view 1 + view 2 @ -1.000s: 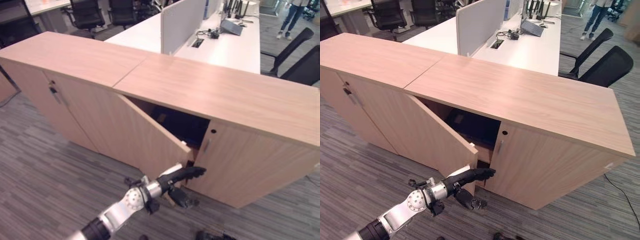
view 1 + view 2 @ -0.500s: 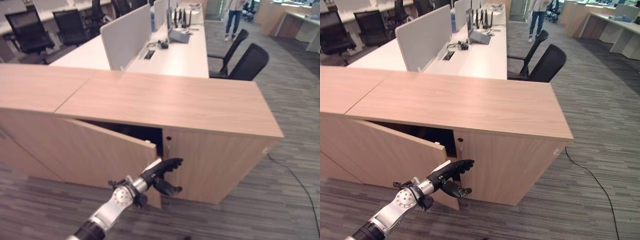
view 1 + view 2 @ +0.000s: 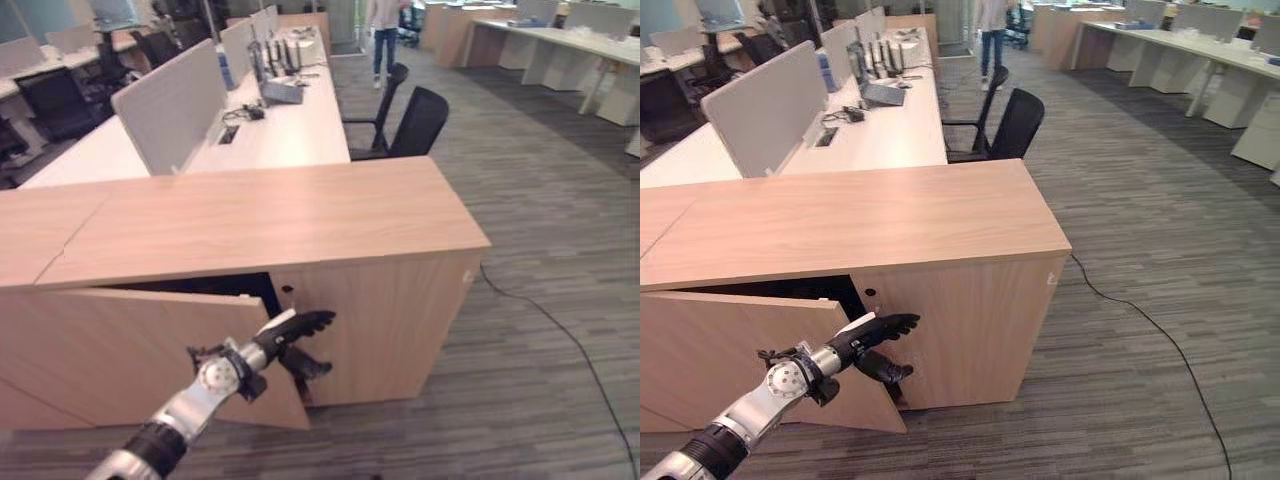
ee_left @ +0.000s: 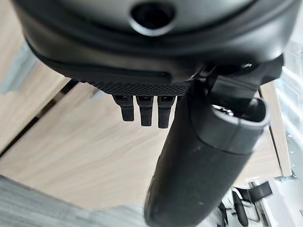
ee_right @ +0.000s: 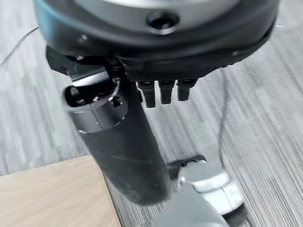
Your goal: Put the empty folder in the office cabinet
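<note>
Left hand at the half-open cabinet door

The office cabinet (image 3: 300,225) stands with its left door (image 3: 150,355) swung partly out, a dark gap behind it. The left hand (image 3: 295,330) reaches past the door's free edge, fingers straight and apart, seemingly touching it. The right hand (image 5: 123,142) hangs over carpet, fingers relaxed.

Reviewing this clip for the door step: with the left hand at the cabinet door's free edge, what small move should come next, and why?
Probably push the cabinet door shut. It stands ajar, and the left hand sits with straight fingers at its free edge, holding no folder. The dark gap into the cabinet has been getting narrower.
</note>
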Controlling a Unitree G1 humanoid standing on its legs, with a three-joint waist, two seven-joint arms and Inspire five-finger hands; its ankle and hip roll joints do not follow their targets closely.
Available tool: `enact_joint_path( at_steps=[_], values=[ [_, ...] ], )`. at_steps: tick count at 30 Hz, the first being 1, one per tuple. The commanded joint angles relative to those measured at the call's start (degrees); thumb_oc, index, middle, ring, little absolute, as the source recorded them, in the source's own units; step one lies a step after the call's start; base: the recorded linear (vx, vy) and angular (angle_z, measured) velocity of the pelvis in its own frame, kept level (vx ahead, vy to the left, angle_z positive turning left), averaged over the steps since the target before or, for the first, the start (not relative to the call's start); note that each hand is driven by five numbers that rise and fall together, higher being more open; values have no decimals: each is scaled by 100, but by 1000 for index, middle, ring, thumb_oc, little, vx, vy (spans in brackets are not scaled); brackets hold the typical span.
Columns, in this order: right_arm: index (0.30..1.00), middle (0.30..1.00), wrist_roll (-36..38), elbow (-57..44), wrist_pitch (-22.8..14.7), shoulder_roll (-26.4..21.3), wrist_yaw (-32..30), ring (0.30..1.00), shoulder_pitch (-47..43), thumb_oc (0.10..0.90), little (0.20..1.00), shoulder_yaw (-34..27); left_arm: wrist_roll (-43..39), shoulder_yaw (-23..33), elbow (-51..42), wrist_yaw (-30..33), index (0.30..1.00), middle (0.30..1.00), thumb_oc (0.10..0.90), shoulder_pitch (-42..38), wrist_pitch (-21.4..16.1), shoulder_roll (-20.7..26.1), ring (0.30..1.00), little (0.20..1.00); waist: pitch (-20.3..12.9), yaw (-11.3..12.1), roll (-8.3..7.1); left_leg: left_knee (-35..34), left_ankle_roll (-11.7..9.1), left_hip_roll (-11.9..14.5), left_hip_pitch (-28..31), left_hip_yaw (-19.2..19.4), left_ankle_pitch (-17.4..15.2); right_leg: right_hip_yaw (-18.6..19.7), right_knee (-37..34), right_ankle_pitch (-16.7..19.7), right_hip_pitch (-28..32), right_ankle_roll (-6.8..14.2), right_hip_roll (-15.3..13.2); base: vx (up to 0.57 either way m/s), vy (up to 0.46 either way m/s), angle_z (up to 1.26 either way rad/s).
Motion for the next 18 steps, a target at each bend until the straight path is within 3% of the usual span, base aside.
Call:
enact_joint_path(
  at_steps=[1,4,7,8,15,18],
  values=[
    [900,900,-95,275,-18,-64,117,900,-100,800,900,-212,-56,814,393,457,900,900,800,-1047,-479,756,900,900,-210,22,131,432,-94,53,-16,8,-639,-160,101,-731,305,584,-105,30,125,-29],
    [900,900,-107,588,37,-77,235,900,111,800,900,-451,-465,787,317,186,900,900,800,-1207,-566,1255,900,900,-308,-53,208,59,-59,4,171,100,-555,-183,110,-709,272,676,-192,31,103,-15],
    [900,900,-75,685,40,-16,285,900,184,800,900,-523,-833,692,135,7,900,900,800,-1249,-646,1417,900,900,-356,-89,225,-180,-42,-33,269,87,-472,-216,90,-704,287,716,-229,24,97,5],
    [900,900,23,770,41,79,295,900,211,800,900,-575,-1343,515,-83,-186,900,900,800,-1404,-661,1508,900,900,-413,-131,224,-254,-33,-70,287,57,-473,-278,71,-695,289,761,-280,27,117,15],
    [900,900,197,664,-1,233,270,900,-5,800,900,-439,-2409,-117,-1115,-665,900,900,800,-1804,-649,1785,900,900,-448,-87,174,-254,25,-148,244,-52,-485,-369,75,-637,271,828,-379,5,43,12],
    [900,900,312,585,-45,291,265,900,-136,800,900,-335,-2832,-101,-1373,-736,900,900,800,-1721,-674,1745,900,900,-462,-29,138,-254,34,-170,229,-41,-491,-382,56,-622,269,845,-393,0,0,0]
  ],
)
